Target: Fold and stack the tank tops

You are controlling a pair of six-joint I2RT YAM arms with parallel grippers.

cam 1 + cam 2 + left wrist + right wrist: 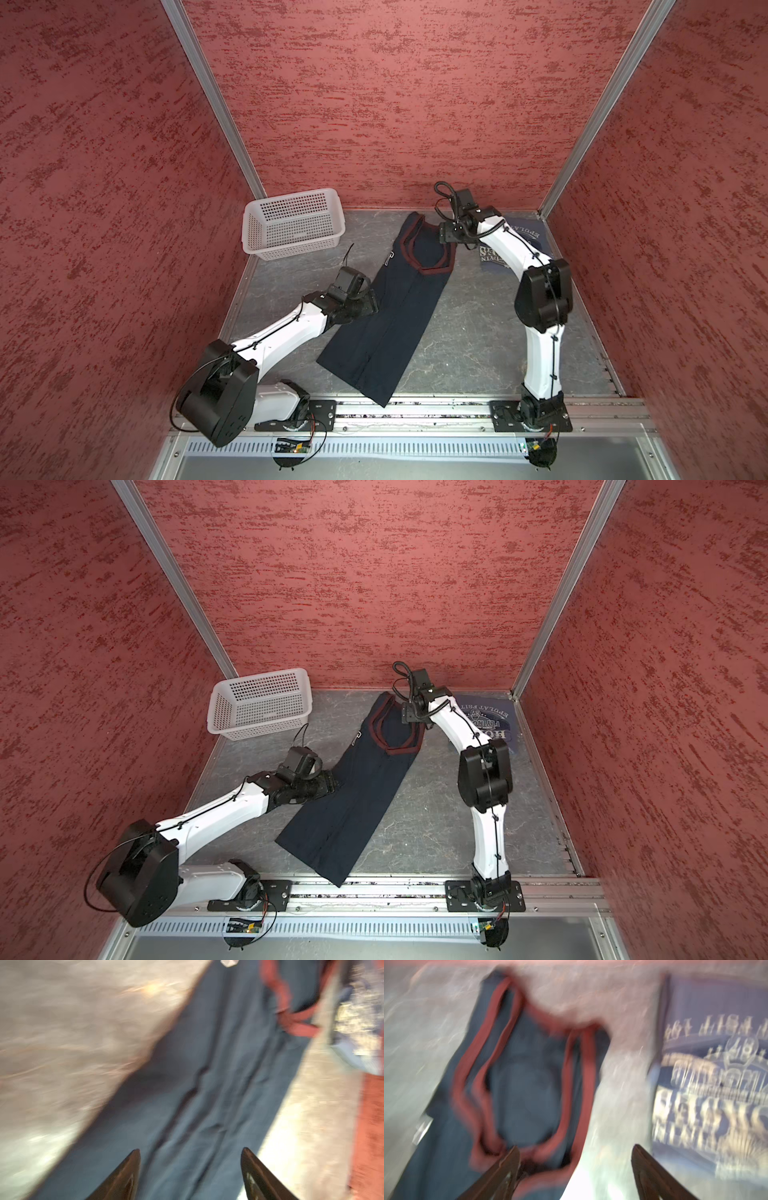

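Note:
A dark navy tank top (395, 316) (353, 800) with maroon trim lies as a long narrow strip slanting across the middle of the table, straps toward the back wall. My left gripper (370, 305) (190, 1150) hangs open at its left edge, over the navy cloth, with nothing between the fingers. My right gripper (446, 239) (575, 1147) is open above the strap end, one finger over the maroon trim, the other over bare table. The slate grey-blue tank top (486, 717) (706, 1084) lies folded at the back right, print up, partly hidden by my right arm.
A white perforated basket (299, 243) (266, 723) stands at the back left of the grey table (465, 332). Red walls close in three sides. A metal rail (415, 409) with both arm bases runs along the front edge; the navy hem overlaps it.

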